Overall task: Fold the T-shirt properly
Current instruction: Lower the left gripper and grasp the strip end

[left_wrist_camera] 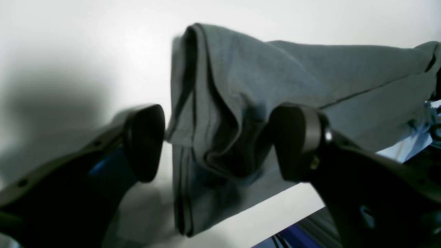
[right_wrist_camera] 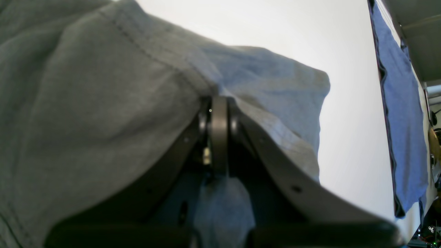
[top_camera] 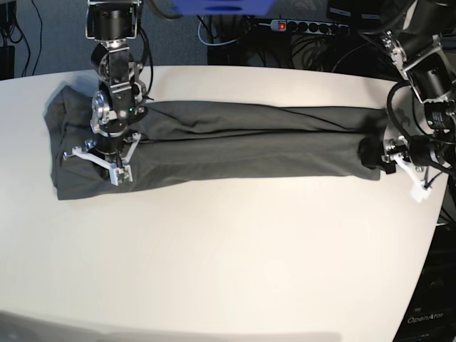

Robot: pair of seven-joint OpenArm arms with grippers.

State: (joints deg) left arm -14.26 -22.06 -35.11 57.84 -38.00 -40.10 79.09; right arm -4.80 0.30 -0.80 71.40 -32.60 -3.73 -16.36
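Note:
The dark grey T-shirt (top_camera: 235,146) lies folded into a long band across the white table (top_camera: 228,271). In the base view my right gripper (top_camera: 108,146) presses down on the band near its left end. The right wrist view shows this gripper (right_wrist_camera: 219,113) shut, with both fingertips together on top of the T-shirt (right_wrist_camera: 96,103) and no fold of cloth to be seen between them. My left gripper (top_camera: 372,153) is at the band's right end. In the left wrist view it (left_wrist_camera: 220,141) stands open, the bunched, layered end of the T-shirt (left_wrist_camera: 227,113) lying between its two fingers (left_wrist_camera: 144,141).
A blue cloth (right_wrist_camera: 403,137) hangs along the table's edge in the right wrist view. Behind the table are a power strip (top_camera: 306,26) and cables. The table's right edge (top_camera: 434,228) runs close beside my left arm.

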